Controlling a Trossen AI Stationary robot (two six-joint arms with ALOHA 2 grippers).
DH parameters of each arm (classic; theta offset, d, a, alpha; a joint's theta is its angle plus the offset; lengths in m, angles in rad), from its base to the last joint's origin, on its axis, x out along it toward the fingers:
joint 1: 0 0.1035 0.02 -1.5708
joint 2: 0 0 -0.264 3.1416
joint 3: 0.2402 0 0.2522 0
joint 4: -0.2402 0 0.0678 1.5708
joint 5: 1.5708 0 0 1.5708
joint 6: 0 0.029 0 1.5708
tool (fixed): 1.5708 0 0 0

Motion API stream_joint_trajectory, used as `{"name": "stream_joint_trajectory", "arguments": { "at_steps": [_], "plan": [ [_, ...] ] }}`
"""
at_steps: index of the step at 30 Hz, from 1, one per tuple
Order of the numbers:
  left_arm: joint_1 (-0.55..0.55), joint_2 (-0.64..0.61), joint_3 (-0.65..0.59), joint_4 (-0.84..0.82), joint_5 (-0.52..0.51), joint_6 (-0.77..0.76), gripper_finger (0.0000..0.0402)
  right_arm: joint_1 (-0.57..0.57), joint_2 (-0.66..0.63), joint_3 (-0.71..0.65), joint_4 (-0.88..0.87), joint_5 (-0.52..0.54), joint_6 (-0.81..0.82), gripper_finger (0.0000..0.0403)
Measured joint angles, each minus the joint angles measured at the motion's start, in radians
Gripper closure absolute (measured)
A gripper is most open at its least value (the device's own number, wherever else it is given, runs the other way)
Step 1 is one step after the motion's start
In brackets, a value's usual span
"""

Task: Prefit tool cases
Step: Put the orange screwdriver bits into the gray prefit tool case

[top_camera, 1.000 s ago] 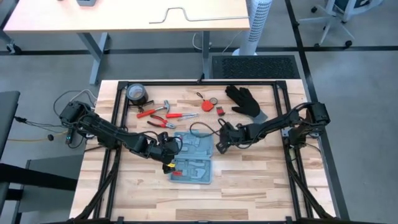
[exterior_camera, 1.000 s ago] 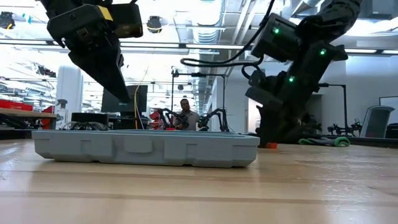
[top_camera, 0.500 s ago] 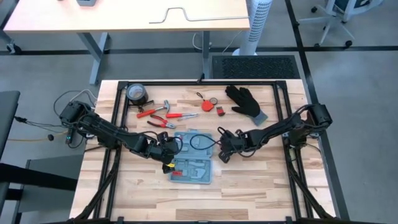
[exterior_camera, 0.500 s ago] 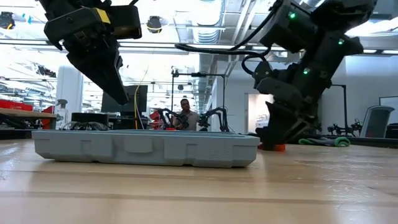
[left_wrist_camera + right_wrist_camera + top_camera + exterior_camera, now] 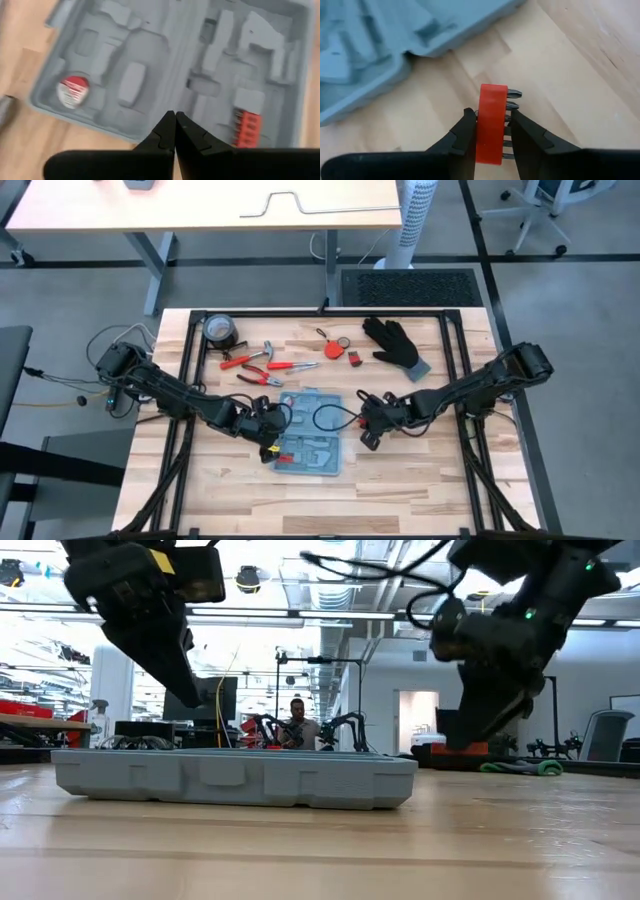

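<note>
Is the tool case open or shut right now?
Open. The tool case lies flat with its moulded recesses exposed; an orange bit holder and a red round item already sit in it.

Left hand (image 5: pixel 175 131) fingers pressed together, arm low. Right hand (image 5: pixel 491 131) clamped, arm stretched inward.

black glove (image 5: pixel 396 342), tape roll (image 5: pixel 218 331), red-handled pliers (image 5: pixel 249 360)

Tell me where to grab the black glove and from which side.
Probably the grey cuff, from straight above. The black glove lies flat with its fingers spread, and the cuff is its narrow end, clear of the other tools.
</note>
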Motion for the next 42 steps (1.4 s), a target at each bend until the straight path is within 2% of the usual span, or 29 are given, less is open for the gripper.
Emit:
{"name": "stream_joint_trajectory", "arguments": {
  "at_steps": [5, 10, 17, 21, 25, 33, 42],
  "plan": [
    [-0.048, 0.000, 0.000, 0.018, 0.033, -0.071, 0.0401, 0.043, -0.024, 0.002, 0.037, 0.011, 0.008, 0.0304],
    [-0.088, 0.023, 0.000, 0.123, 0.018, -0.087, 0.0401, 0.077, -0.009, 0.037, 0.072, 0.015, 0.003, 0.0304],
    [-0.084, 0.208, 0.004, 0.297, 0.119, -0.089, 0.0401, 0.083, 0.033, 0.119, 0.076, 0.024, -0.060, 0.0304],
    [-0.071, 0.306, 0.035, 0.343, 0.116, -0.106, 0.0402, 0.077, 0.034, 0.137, 0.074, 0.029, -0.087, 0.0304],
    [-0.027, 0.355, 0.039, 0.428, 0.126, -0.056, 0.0402, 0.077, 0.034, 0.141, 0.074, 0.030, -0.107, 0.0304],
    [0.078, 0.313, 0.031, 0.440, 0.146, 0.061, 0.0402, 0.076, 0.034, 0.141, 0.072, 0.028, -0.119, 0.0304],
    [0.093, 0.159, 0.030, 0.433, 0.147, 0.120, 0.0402, 0.076, 0.034, 0.141, 0.104, 0.026, -0.137, 0.0304]
  ]
}}
